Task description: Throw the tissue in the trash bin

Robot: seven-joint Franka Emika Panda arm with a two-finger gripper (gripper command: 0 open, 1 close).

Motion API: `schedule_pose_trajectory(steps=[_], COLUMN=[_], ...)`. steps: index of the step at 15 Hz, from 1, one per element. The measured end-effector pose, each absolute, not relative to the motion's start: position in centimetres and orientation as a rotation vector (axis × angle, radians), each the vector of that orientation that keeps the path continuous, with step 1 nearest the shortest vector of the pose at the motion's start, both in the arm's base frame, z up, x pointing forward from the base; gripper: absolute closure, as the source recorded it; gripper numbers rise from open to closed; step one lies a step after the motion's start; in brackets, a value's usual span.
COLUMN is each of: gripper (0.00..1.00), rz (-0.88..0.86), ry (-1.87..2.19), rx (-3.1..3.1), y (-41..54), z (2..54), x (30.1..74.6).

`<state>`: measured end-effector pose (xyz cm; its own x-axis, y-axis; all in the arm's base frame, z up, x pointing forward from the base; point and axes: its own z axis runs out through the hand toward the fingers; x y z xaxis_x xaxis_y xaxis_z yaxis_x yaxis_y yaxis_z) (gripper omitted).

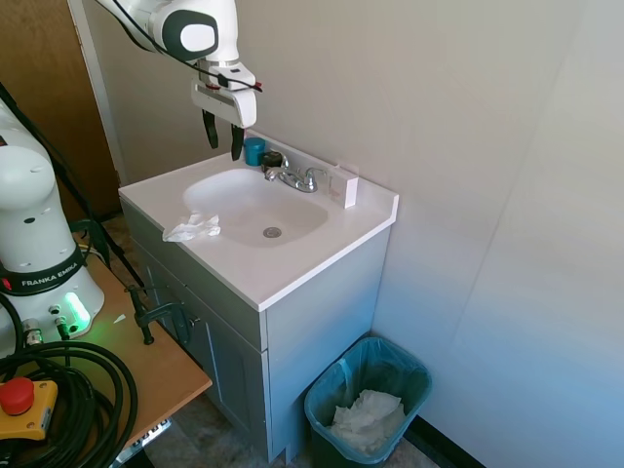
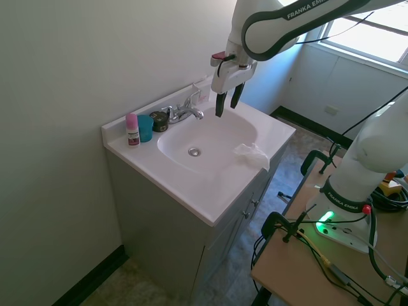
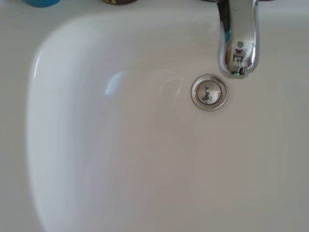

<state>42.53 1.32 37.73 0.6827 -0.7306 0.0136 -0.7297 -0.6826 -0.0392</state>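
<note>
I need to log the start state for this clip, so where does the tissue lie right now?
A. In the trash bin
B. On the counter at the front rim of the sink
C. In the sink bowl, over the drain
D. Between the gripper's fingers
B: the tissue sits on the white counter by the basin's front edge, while the open gripper hangs empty above the sink near the faucet.

"FRANKA EMIKA" is showing in white letters on the dark band around the arm's base [image 1: 39, 278], and again, partly cut off, in white letters on the dark strip along the white upper arm link [image 2: 306, 14].
</note>
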Motion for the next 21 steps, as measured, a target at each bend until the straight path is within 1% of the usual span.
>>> schedule_pose_trajectory(steps=[2, 6, 9, 13, 16, 18, 19, 21], gripper=[0.0, 0.0, 0.0, 0.0, 0.0, 0.0, 1.0, 1.0], rz=[-0.034, 0.082, 0.176, 0.26, 0.291, 0.305, 0.306, 0.302], ry=[1.24, 1.311, 1.369, 1.393, 1.414, 1.43, 1.439, 1.449], rx=[-2.856, -2.89, -2.91, -2.933, -2.949, -2.945, -2.94, -2.933], y=[1.3, 2.7, 2.8, 2.6, 2.5, 1.9, 1.6, 1.1], z=[37.6, 36.4, 32.8, 27.5, 24.5, 23.5, 23.2, 23.0], x=[42.5, 41.6, 39.9, 38.1, 37.9, 37.9, 38.0, 38.1])
